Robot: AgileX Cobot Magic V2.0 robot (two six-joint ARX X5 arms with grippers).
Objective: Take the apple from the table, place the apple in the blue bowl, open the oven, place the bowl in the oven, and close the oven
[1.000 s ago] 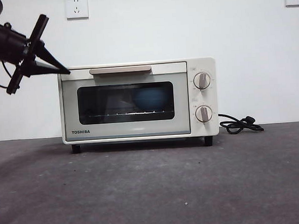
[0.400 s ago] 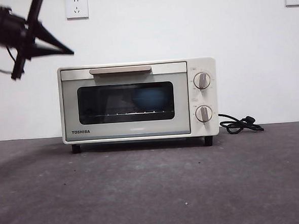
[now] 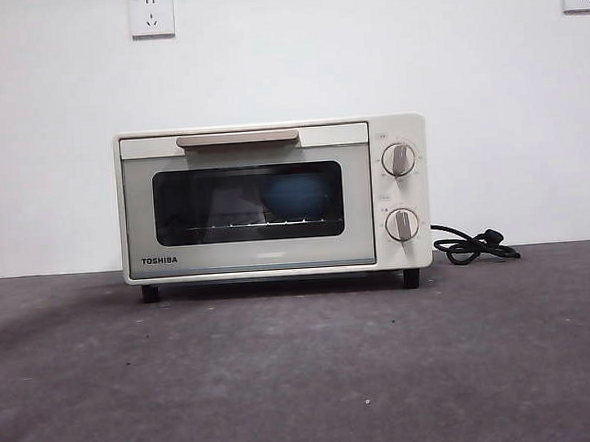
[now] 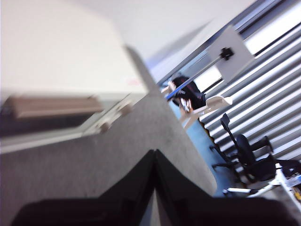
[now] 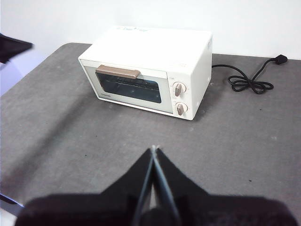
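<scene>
- The table (image 3: 304, 371) spreads dark and bare-looking across the foreground of the front view, with nothing between the camera and the appliance.
- The oven (image 3: 274, 197) stands at the centre, its door shut flush and the beige handle (image 3: 237, 138) level along the top edge; the black cord (image 3: 474, 244) trails off at 3 o'clock.
- The blue bowl (image 3: 296, 196) shows dimly through the dark glass, resting on the rack inside; the apple cannot be made out from here.
- The left gripper (image 4: 154, 162), a second ago reaching in near the oven's upper corner at 10 o'clock, has now pulled up and out of the front view; its jaws meet at the tips, holding nothing.
- The right gripper (image 5: 154, 155) waits well back from the oven at 6 o'clock, jaws pressed together and empty.
- With the door closed and the arm withdrawn, the task looks complete.
</scene>
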